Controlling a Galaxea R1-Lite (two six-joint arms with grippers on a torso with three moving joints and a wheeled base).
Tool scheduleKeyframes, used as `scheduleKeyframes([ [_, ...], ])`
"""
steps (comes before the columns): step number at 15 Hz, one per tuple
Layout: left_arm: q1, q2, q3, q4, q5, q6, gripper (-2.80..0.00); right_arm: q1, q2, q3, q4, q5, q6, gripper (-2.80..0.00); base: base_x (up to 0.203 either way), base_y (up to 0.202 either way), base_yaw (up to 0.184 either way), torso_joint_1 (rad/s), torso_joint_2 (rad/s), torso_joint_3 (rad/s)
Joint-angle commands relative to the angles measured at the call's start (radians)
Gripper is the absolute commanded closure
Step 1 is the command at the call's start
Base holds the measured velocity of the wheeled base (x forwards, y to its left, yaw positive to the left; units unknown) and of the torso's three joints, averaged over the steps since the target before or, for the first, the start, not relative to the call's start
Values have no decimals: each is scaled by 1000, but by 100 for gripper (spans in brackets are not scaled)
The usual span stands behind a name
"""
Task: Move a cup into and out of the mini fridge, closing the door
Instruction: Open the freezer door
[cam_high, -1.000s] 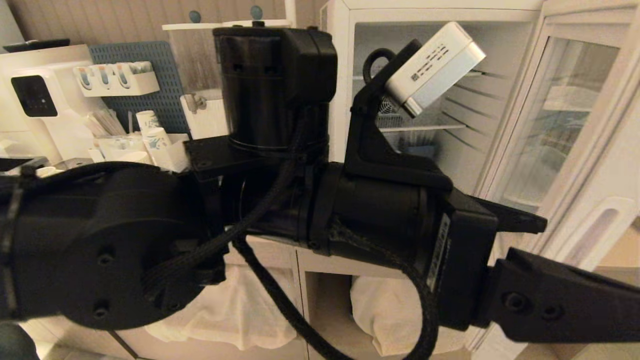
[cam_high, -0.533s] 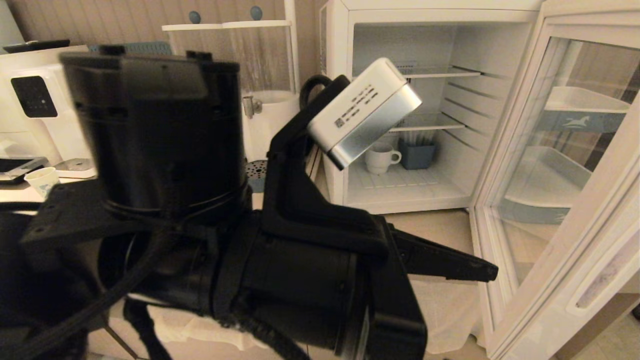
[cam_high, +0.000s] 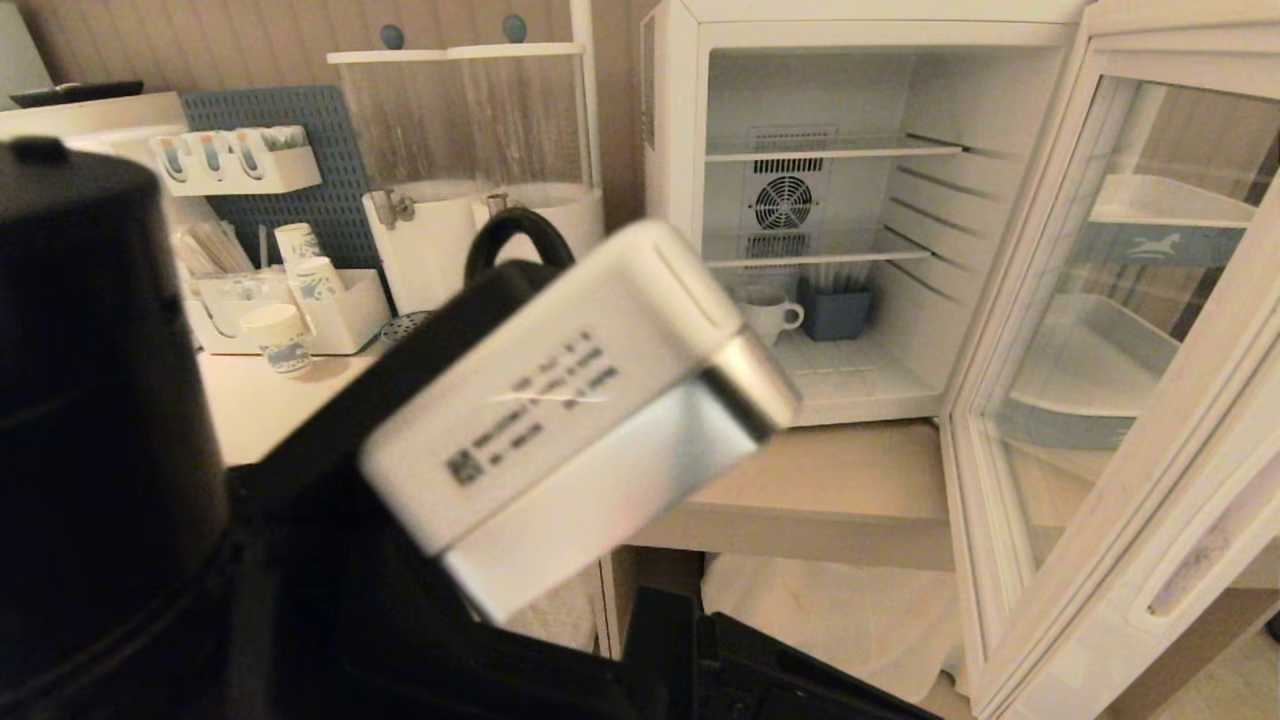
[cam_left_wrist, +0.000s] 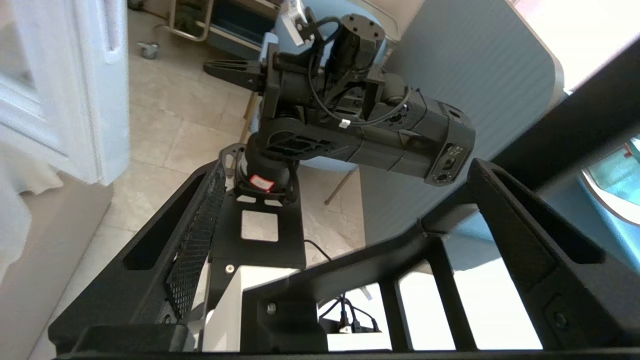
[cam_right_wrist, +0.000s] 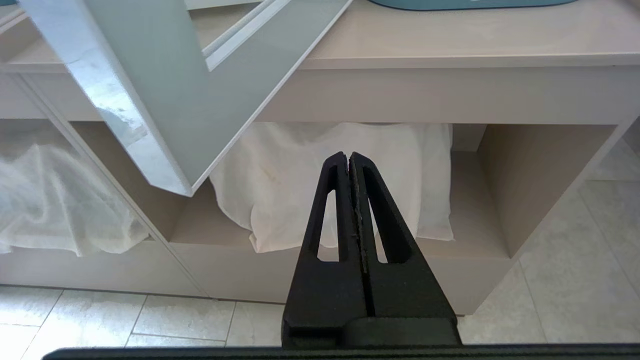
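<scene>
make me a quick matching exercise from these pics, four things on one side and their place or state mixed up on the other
Things:
1. cup
2. door
3. left gripper
4. right gripper

States or places:
A. swung wide open
B. shut, empty, low before the counter's lower shelf
C. on the mini fridge floor, beside a blue box
D. open, holding nothing

Pairs: 1-C, 2-A, 3-D, 4-B

Paper cups (cam_high: 300, 262) are stacked by a blue pegboard (cam_high: 300, 190) beside two clear-cylinder drink dispensers (cam_high: 470, 170), white cloth (cam_right_wrist: 345, 175) stuffed under the counter (cam_high: 830, 490).
</scene>
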Motion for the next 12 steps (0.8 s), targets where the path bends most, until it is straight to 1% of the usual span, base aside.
scheduleKeyframes([
  [1, -1, -43, -1, 6, -7, -2, -280, 0, 1, 0, 2, 0, 0, 0, 0, 0, 0, 0, 0, 0],
  [5, -1, -39, 9, 2, -9, 0, -280, 1, 0, 0, 2, 0, 1, 0, 0, 0, 0, 0, 0, 0],
  [8, -1, 13, 8, -10, -6, 3, -280, 0, 1, 0, 2, 0, 0, 0, 0, 0, 0, 0, 0, 0],
  [11, 8, -9, 31, -8, -2, 4, -280, 0, 1, 0, 2, 0, 0, 0, 0, 0, 0, 0, 0, 0],
  [12, 16, -12, 38, -8, 10, 12, -280, 0, 1, 0, 2, -1, 1, 0, 0, 0, 0, 0, 0, 0],
])
